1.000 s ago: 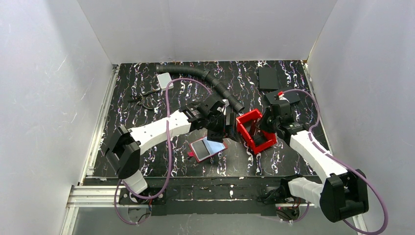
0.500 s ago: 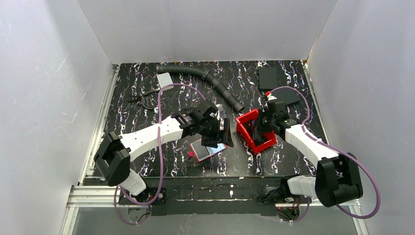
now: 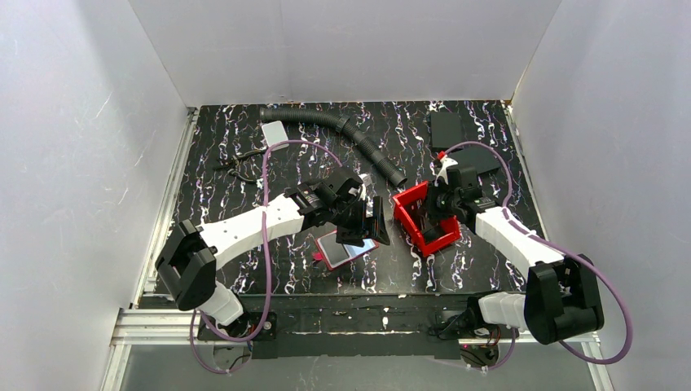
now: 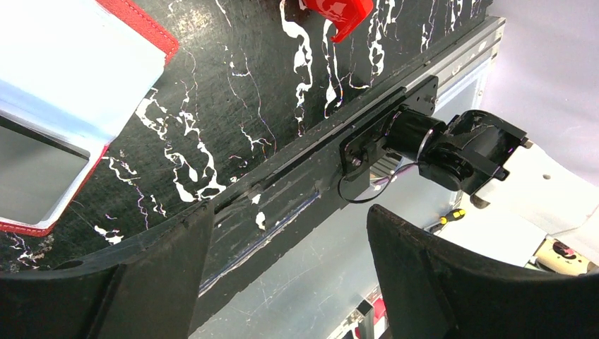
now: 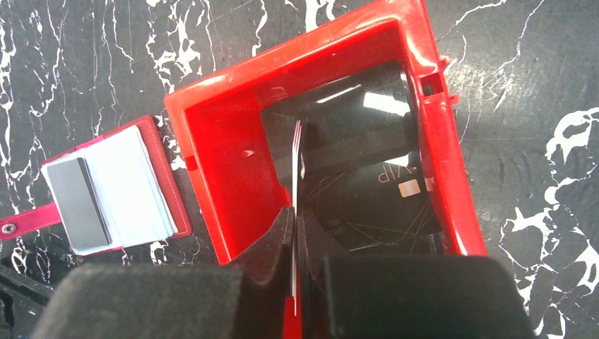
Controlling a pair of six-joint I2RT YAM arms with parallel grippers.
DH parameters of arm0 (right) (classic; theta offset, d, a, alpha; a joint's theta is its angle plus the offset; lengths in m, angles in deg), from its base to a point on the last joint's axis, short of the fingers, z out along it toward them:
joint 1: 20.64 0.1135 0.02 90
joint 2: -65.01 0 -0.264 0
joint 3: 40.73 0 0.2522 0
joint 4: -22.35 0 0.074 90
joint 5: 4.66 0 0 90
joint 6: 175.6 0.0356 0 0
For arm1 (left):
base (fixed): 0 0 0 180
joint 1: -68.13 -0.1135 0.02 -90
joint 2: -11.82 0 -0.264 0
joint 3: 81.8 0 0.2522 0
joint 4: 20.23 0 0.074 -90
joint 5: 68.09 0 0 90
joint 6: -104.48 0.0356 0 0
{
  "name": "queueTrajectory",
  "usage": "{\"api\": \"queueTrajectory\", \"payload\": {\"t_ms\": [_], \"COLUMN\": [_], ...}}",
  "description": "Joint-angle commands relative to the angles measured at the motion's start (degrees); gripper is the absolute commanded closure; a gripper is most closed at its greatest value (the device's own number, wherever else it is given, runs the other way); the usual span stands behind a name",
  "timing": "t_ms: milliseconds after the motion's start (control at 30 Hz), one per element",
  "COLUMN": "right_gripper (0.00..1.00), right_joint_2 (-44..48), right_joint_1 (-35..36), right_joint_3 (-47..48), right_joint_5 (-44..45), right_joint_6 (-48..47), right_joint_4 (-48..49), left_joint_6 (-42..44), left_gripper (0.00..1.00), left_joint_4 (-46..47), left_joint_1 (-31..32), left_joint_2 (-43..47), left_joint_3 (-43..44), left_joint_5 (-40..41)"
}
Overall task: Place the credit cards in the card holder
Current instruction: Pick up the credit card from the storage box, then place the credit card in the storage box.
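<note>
Pinching one credit card (image 5: 297, 155) edge-on in my closed right end effector (image 5: 295, 233) over the red bin (image 5: 219, 155): thin, stiff, slick, likely best held by its short edge. The card holder (image 5: 173, 191) lies open at nine o'clock, pale plastic sleeves in it; my left end effector (image 4: 289, 219) hangs wide, empty.

The card holder (image 5: 172, 185) is a small red wallet lying open and flat on the tabletop, around the middle and toward the near edge, with its clasp tab (image 5: 21, 226) poking out sideways. A little stack of pale blue plastic sleeves (image 5: 131, 180) sits in it, plus a grey card (image 5: 78, 201) at the tab end. One more thin card (image 5: 295, 176) is up on edge, pinched tight in the right gripper (image 5: 297, 219) over the red bin (image 5: 212, 141). A grey-white card (image 3: 275, 131) lies flat near the far left corner.
</note>
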Motion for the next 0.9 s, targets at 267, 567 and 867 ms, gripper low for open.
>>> {"api": "queueTrajectory", "payload": {"t_ms": [267, 567, 867], "right_gripper": [0.81, 0.84, 0.99], "right_joint_2": [-3.1, -1.6, -0.3], "right_joint_1": [-5.6, -8.2, -9.8], "right_joint_3": [-3.0, -3.6, -2.7], "right_joint_5": [-10.2, -12.4, -14.6], "right_joint_6": [3.7, 4.4, 5.1], "right_joint_4": [8.2, 8.2, 6.6], "left_joint_6": [0.3, 0.0, -0.6], "left_gripper": [0.22, 0.22, 0.22], "left_joint_4": [0.7, 0.5, 1.5], "left_joint_1": [-0.8, -0.8, -0.8], "left_joint_2": [1.3, 1.2, 0.7], "left_joint_3": [-0.3, 0.1, -0.3], "left_joint_5": [-2.0, -2.0, -2.9]}}
